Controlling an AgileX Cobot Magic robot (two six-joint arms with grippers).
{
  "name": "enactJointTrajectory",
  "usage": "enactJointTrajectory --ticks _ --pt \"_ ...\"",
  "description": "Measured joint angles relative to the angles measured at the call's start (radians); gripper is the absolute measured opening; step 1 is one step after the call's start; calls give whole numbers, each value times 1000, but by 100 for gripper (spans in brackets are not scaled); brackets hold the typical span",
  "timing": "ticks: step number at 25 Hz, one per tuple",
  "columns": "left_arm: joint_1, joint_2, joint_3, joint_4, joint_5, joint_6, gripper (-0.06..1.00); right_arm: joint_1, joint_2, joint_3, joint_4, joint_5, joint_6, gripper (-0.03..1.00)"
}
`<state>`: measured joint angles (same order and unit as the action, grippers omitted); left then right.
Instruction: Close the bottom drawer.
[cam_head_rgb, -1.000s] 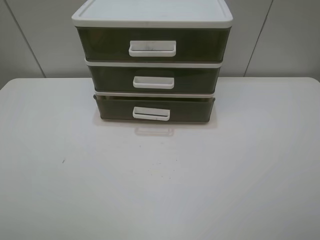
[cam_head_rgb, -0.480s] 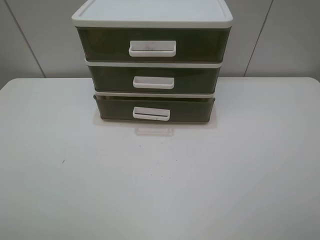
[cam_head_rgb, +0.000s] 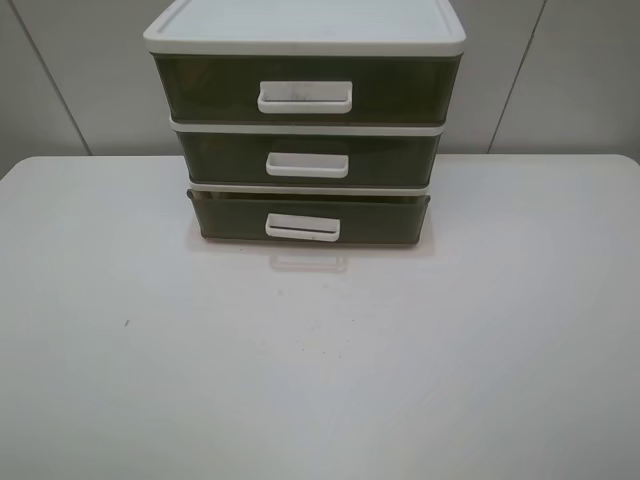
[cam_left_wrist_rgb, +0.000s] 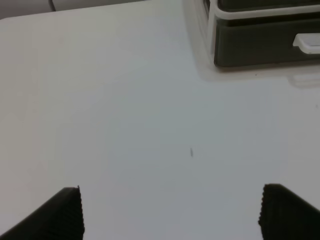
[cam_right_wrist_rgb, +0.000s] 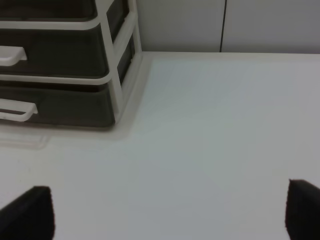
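the left gripper (cam_left_wrist_rgb: 170, 212) hangs above bare white table (cam_head_rgb: 150, 350) with its two dark fingertips spread far apart and nothing between them; it sits well apart from the drawer unit, off its left corner. a tiny dark speck (cam_left_wrist_rgb: 191, 152) marks the tabletop ahead of it.

at the middle back of the table stands the white-framed drawer unit (cam_head_rgb: 305, 25), three tiers high. the bottom drawer (cam_head_rgb: 310, 218) is its lowest tier, resting just above the table surface. it is shallow, made of smoky olive-brown translucent plastic, with a white rectangular loop handle (cam_head_rgb: 302, 227) centred on its front. its front face juts forward past the white frame rail above it, so a thin strip of its upper rim shows, and it stands slightly pulled out. a faint reflection of the handle shows on the table just in front. above it sit the middle drawer (cam_head_rgb: 308, 158) with a like handle and the taller top drawer (cam_head_rgb: 305, 88) with a wider handle, both flush with the frame.

the right gripper (cam_right_wrist_rgb: 170, 215) is off the unit's right corner, well apart from it, its dark fingertips also splayed wide over empty table, holding nothing.
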<state>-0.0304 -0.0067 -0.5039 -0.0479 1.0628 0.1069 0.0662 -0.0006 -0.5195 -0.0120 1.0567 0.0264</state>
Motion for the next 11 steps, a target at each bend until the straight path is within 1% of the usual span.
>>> enactJointTrajectory --ticks 11 --pt "0 0 0 0 0 0 72 11 0 0 0 0 0 81"
